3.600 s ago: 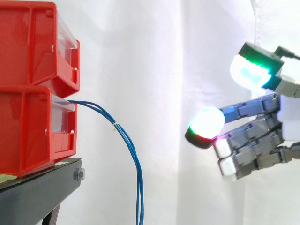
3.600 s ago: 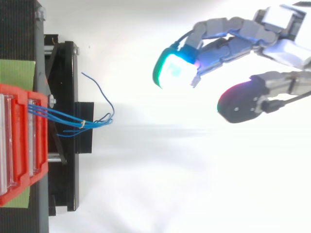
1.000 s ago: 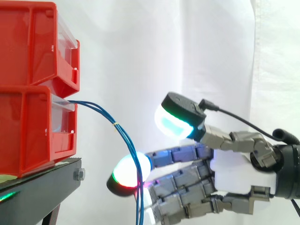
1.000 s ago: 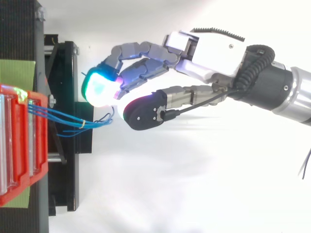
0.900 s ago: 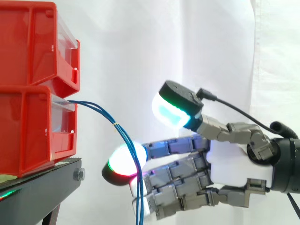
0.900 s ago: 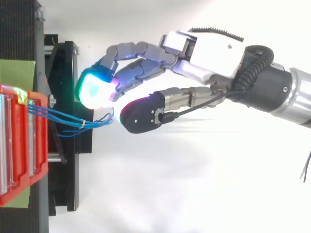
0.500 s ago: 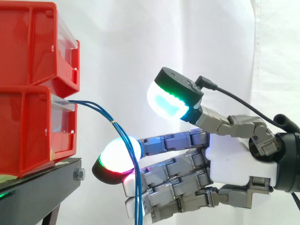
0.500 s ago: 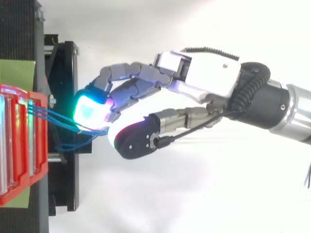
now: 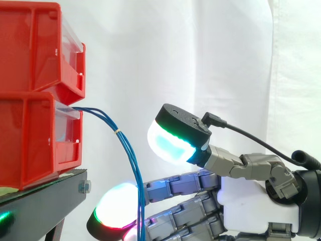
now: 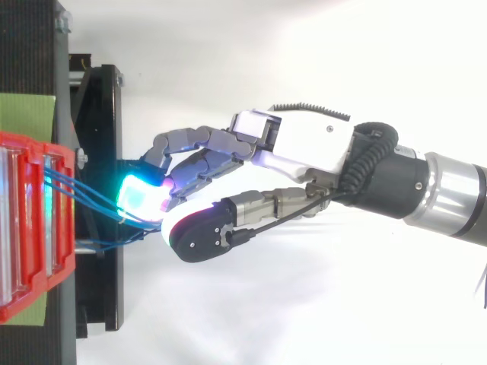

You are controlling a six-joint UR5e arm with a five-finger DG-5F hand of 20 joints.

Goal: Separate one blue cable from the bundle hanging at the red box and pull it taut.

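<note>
Red box point(image 9: 30, 135), black stand point(image 9: 40, 206), white curtain point(image 9: 165, 50)

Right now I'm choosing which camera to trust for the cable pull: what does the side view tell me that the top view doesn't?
Side view: the blue cables leave the lower red box, pass a yellow tie and droop down across the robot hand's fingers. Top view: they spread sideways, reaching a glowing fingertip. Both: cables, box and robot hand together.

Glossy red plastic bins point(image 9: 31, 143); matt black metal stand point(image 9: 42, 207); white cloth curtain point(image 9: 200, 50).
</note>
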